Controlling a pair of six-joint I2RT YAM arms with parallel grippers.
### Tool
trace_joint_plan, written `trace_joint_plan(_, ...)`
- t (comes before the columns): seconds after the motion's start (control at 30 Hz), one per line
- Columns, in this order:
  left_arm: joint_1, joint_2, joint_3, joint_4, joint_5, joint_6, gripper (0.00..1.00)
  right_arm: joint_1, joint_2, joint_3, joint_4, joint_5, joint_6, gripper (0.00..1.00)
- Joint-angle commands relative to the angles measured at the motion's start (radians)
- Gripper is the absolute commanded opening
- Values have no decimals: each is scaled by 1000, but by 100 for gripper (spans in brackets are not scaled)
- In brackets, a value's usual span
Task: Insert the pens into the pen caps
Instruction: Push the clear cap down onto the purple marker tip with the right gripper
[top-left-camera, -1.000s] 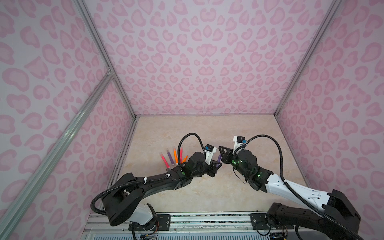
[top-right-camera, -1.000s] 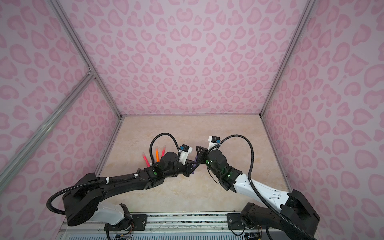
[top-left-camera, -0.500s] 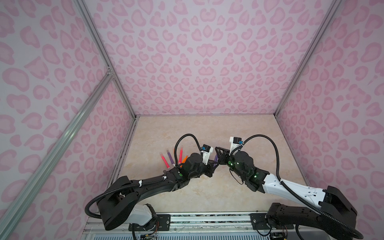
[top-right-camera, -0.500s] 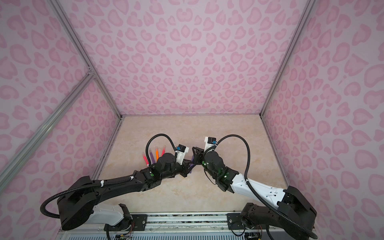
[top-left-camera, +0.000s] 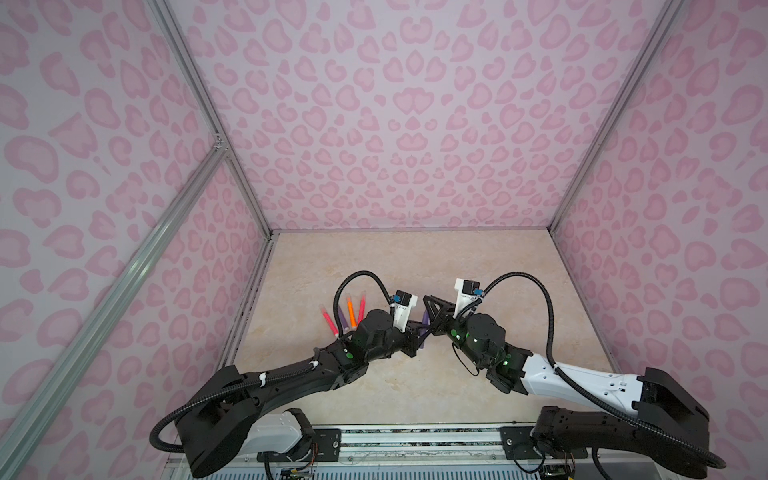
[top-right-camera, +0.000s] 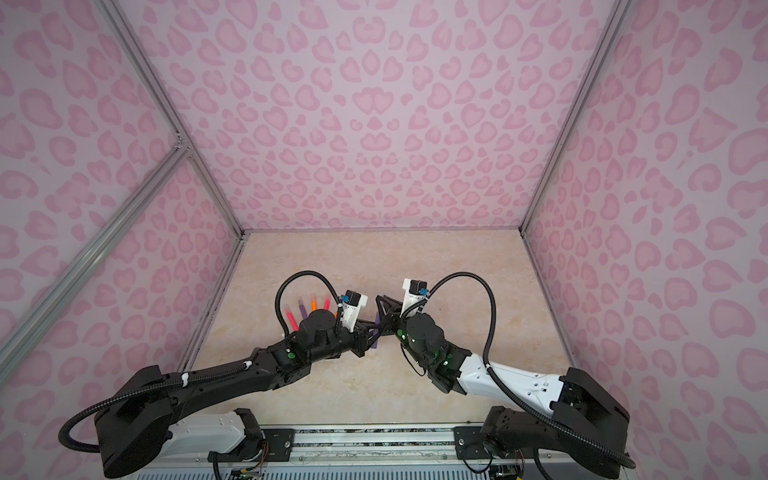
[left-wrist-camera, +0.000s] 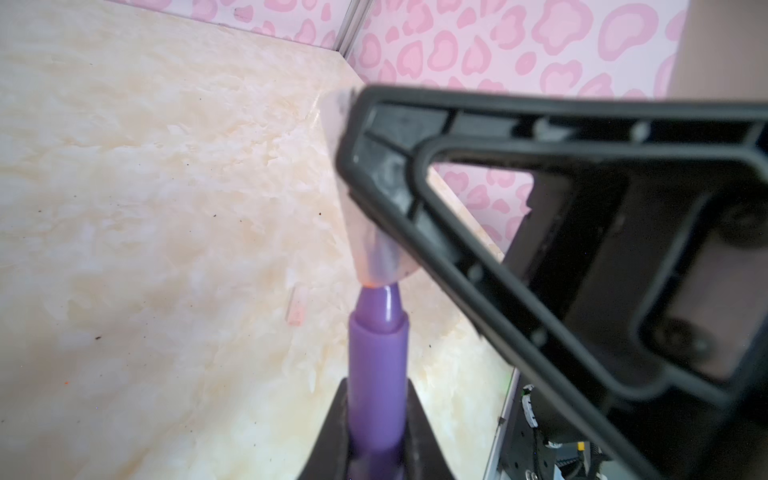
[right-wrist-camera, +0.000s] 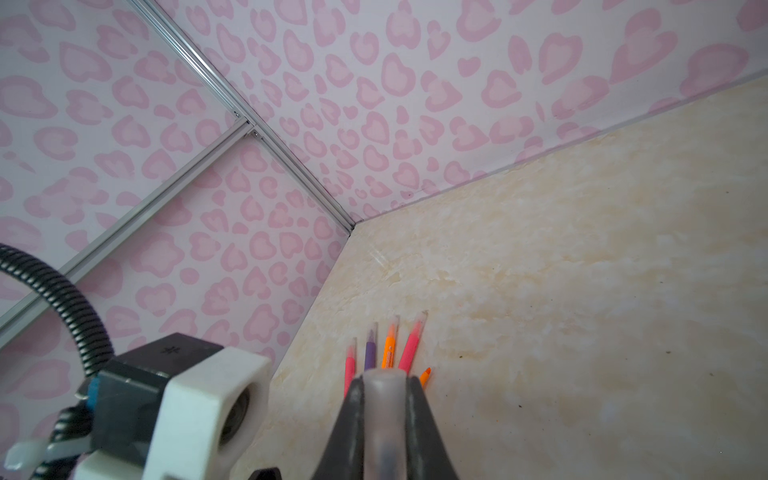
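Left wrist view: purple pen (left-wrist-camera: 376, 365) tip meets clear cap (left-wrist-camera: 374, 253) (open table (left-wrist-camera: 166, 208) beyond)

purple pen (left-wrist-camera: 376, 365) tip in clear cap (left-wrist-camera: 372, 257), four capped pens (right-wrist-camera: 388, 351) fanned nearby

Purple pen (left-wrist-camera: 376, 365) tip is a mere blur inside the clear cap (left-wrist-camera: 374, 253); left arm (top-left-camera: 365, 345) covers the lying pens' (top-left-camera: 351, 313) near ends.

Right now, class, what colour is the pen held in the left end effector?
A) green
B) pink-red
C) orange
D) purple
D: the left end effector is shut on a purple pen, its tip at the mouth of the clear cap held by the right end effector.
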Motion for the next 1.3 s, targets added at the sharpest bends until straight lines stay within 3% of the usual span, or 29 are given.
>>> trace_joint_plan(0.0,9,-24,-10,117,22,-15,3,19,2,-7,59,-72,-15,0)
trace_joint_plan(0.67,9,-235,-97,193,78,39,3,42,-13,-50,215,-234,-1,0)
trace_joint_plan(1.27,-3,-261,-110,188,47,56,3,133,-52,-111,313,-140,-41,0)
